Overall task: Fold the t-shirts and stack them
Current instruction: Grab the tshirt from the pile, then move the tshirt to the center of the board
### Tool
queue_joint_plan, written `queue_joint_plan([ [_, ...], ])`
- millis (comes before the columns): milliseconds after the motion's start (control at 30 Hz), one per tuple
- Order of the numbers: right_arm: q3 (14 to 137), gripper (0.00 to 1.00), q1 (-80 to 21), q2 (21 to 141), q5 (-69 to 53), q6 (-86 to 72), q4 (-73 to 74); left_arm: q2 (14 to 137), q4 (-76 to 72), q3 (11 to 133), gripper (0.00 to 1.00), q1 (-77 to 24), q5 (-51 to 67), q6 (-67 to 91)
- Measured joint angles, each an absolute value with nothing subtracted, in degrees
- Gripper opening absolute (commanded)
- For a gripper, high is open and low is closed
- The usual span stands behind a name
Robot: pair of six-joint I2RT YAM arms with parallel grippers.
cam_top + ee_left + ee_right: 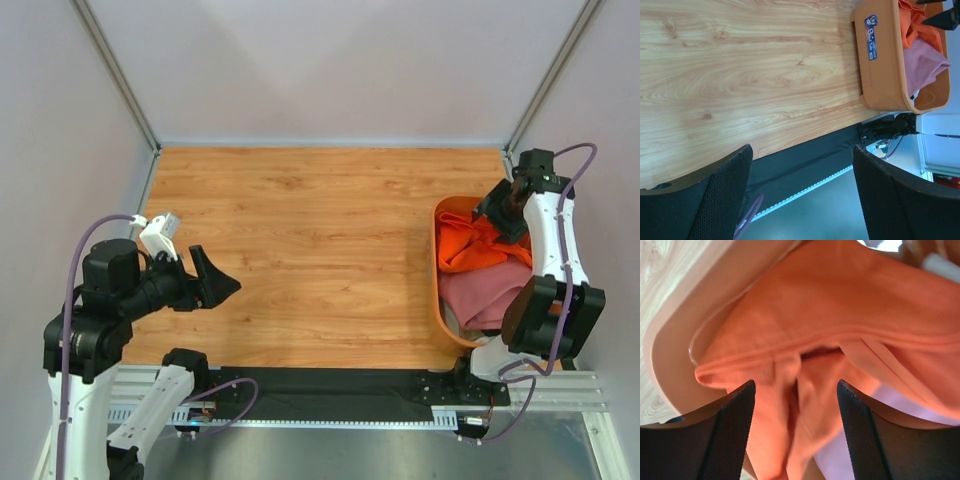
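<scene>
I'm watching the right gripper (506, 208) hanging over the far end of the orange plastic tub (437, 275) at the right edge of the table (300, 230). On the right wrist camera its jaws are standing spread, one black finger (725, 435) on each side of a bunched fold of the orange t-shirt (840, 305). The cloth is sitting in the gap between them, and I'm not seeing it pinched. The fold is lying against the tub's pale inner wall (680, 325).

From above, the orange t-shirt (468, 245) is filling the far half of the tub, crumpled. The dusty pink t-shirt (487, 290) is lying in the near half, just beside it and touching it. Both are inside the tub.

The left gripper (215, 282) is hovering over bare wood at the left side of the table, well apart from the tub. Its jaws are standing wide, holding nothing. Its wrist camera is looking across the table (740, 65) to the tub (885, 70), where I'm making out a blue label (871, 36) on the side.
</scene>
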State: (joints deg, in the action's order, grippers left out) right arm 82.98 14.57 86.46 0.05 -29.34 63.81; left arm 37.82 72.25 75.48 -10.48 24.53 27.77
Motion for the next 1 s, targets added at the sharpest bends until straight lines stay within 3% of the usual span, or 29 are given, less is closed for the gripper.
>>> queue_joint_plan([
  [167, 80.82, 0.70, 14.41, 91.42, -2.87, -29.78, 56.58, 38.39, 72.27, 75.48, 0.87, -10.50, 24.56, 27.68],
  [267, 80.07, 0.41, 14.44, 93.89, -4.73, -30.63, 53.80, 38.48, 72.27, 75.48, 0.87, -10.52, 24.60, 27.70],
  [300, 80.07, 0.20, 14.44, 94.56, -5.21, -30.87, 53.28, 38.50, 72.27, 75.48, 0.87, -10.52, 24.58, 27.70],
  [367, 79.96, 0.02, 14.39, 95.64, -5.93, -31.35, 52.27, 38.59, 72.27, 75.50, 0.87, -10.52, 24.60, 27.70],
  [567, 85.45, 0.00, 14.33, 94.83, -2.07, -32.08, 58.50, 38.79, 72.58, 75.96, 0.86, -10.52, 24.58, 27.73],
  [800, 109.97, 0.00, 13.54, 83.68, 3.99, -31.64, 67.37, 38.54, 72.69, 76.09, 0.84, -10.52, 24.53, 28.45],
  [1000, 124.60, 0.00, 5.67, 72.93, -3.70, -33.82, 65.67, 37.21, 72.55, 76.09, 0.84, -10.52, 24.10, 31.68],
])
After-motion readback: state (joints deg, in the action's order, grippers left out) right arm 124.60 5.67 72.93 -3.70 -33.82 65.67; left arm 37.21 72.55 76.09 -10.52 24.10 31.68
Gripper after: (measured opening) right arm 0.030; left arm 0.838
